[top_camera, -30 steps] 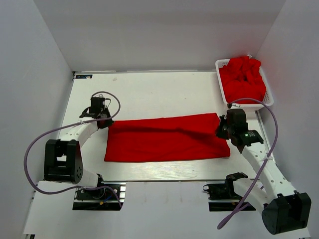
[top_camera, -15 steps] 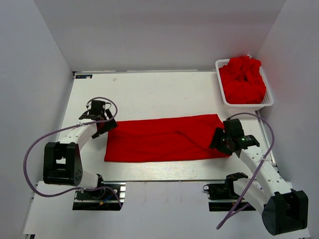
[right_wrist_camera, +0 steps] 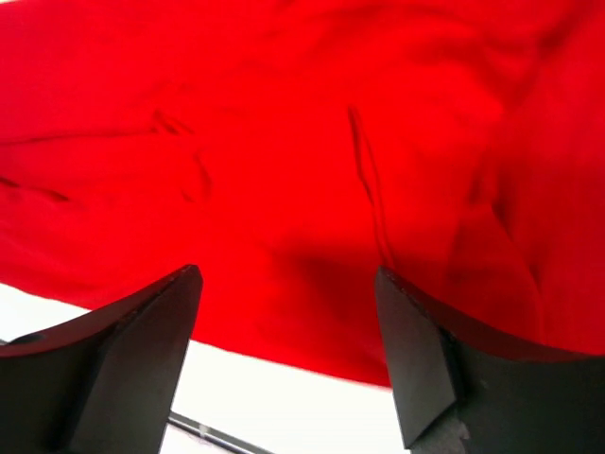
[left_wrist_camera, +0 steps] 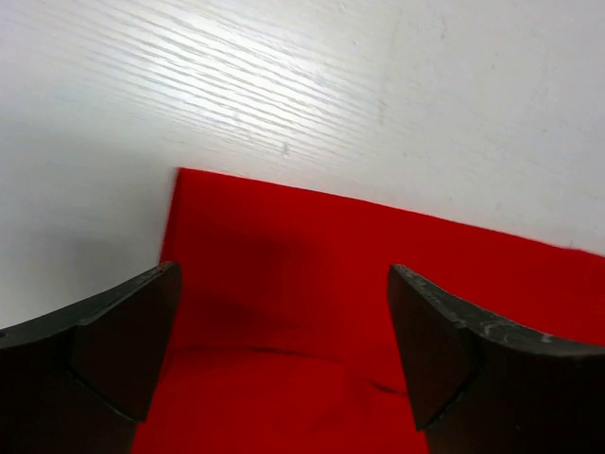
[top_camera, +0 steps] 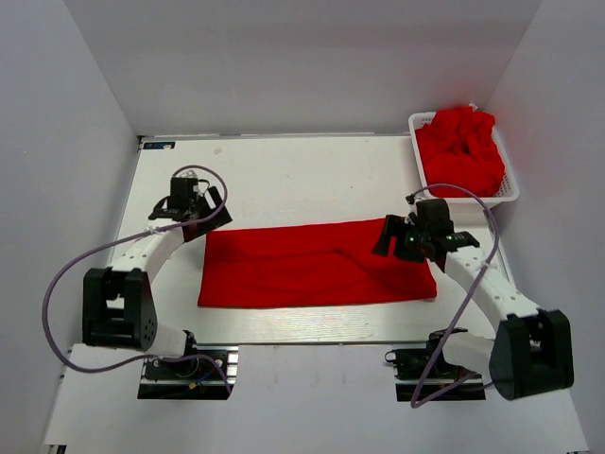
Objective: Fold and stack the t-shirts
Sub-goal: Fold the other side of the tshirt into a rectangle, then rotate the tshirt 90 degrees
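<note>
Since the earlier frame, over the t-shirt [top_camera: 317, 267] banded across centre frame, the right gripper [top_camera: 389, 238] has been swung inward and the left gripper [top_camera: 210, 218] raised to its upper-left corner. Both jaws are spread and empty. All layers should be pinched squarely at the edges.

Top cam was bright, evenly lit; white wooden table [top_camera: 284, 170] glared slightly. Wrist cams: dark gripper fingers [left_wrist_camera: 113, 340] were out of focus, threw soft shadow on flat bright red cloth shirt [left_wrist_camera: 378, 236].

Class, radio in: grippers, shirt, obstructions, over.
Left gripper open over far-left corner of t-shirt. Right gripper open over its right end. Cloth lies flat. No obstruction seen.
</note>
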`<action>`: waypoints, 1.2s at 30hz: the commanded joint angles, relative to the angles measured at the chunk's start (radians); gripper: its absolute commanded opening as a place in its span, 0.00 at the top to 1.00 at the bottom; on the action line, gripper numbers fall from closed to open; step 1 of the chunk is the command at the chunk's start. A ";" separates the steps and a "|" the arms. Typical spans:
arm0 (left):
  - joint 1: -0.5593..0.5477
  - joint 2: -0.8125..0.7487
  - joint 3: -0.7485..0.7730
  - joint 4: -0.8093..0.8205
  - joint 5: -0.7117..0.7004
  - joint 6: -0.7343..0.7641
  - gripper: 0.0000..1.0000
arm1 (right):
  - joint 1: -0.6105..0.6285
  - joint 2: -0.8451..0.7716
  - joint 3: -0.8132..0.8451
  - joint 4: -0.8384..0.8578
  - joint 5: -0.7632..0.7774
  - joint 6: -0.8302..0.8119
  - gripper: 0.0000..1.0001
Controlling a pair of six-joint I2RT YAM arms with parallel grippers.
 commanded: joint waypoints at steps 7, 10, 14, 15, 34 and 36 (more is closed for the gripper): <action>-0.049 0.120 0.007 0.104 0.188 0.065 0.00 | -0.002 0.209 0.113 0.141 -0.013 -0.084 0.23; -0.061 0.151 -0.015 0.113 0.197 0.065 0.00 | -0.003 0.232 0.093 0.141 0.025 -0.062 0.23; -0.081 0.192 -0.039 0.076 0.188 0.065 0.00 | -0.003 0.312 0.102 0.107 0.118 0.030 0.22; -0.090 0.192 -0.050 0.076 0.179 0.065 0.00 | -0.006 0.338 0.111 0.107 0.135 0.042 0.22; -0.195 -0.003 -0.275 -0.295 0.272 -0.125 0.00 | 0.008 1.152 1.013 0.028 -0.124 -0.002 0.16; -0.218 -0.033 -0.306 -0.321 0.348 -0.154 0.00 | 0.015 1.227 1.136 0.017 -0.148 -0.006 0.16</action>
